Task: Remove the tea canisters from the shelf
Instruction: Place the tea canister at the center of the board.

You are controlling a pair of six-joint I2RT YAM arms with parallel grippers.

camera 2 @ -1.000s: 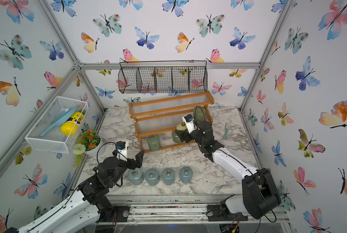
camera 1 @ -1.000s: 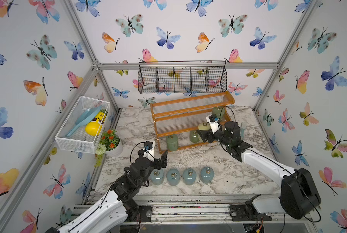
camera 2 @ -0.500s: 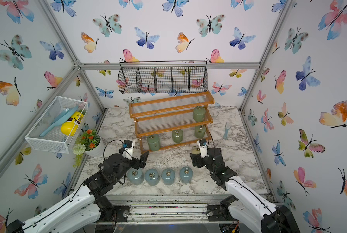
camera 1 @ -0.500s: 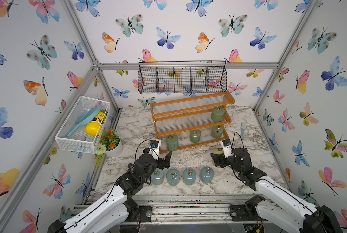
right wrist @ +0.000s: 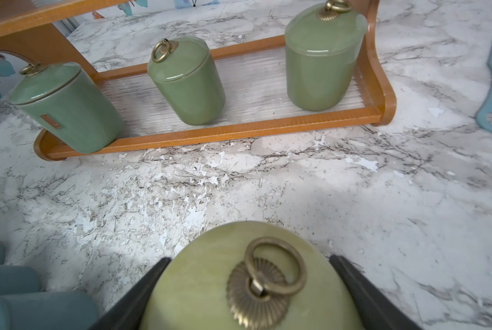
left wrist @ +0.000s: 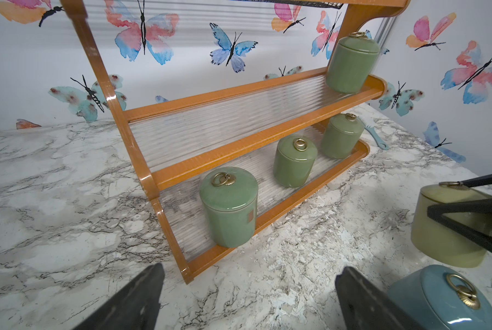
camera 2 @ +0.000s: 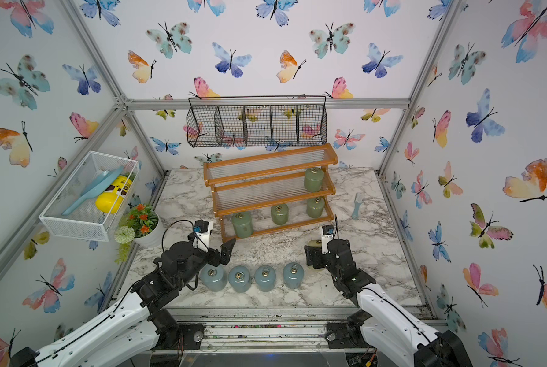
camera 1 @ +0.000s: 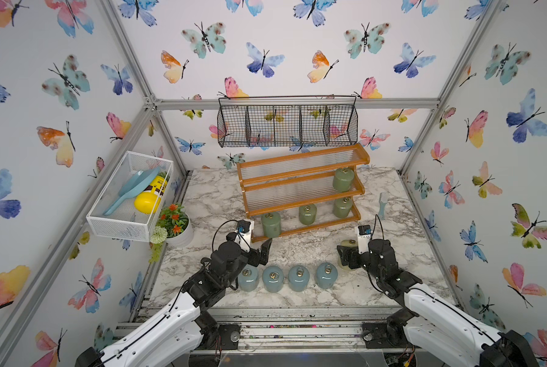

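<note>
Right jaws pinch the pale yellow canister [right wrist: 199, 274] near the worktop's [camera 1: 221, 197] front edge, beside four blue-grey canisters [camera 1: 298, 279], left jaws spread, and four sage green canisters [camera 1: 307, 214] stand on the shelf [camera 1: 300, 160].

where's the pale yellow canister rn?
The pale yellow canister is off the shelf, front right of the table in both top views, in the fingers of the right gripper, right of the four blue-grey canisters.

Glossy glazed canisters [left wrist: 229, 208], lacquered wooden shelf [left wrist: 210, 98], marble-look tabletop [left wrist: 53, 171]
</note>
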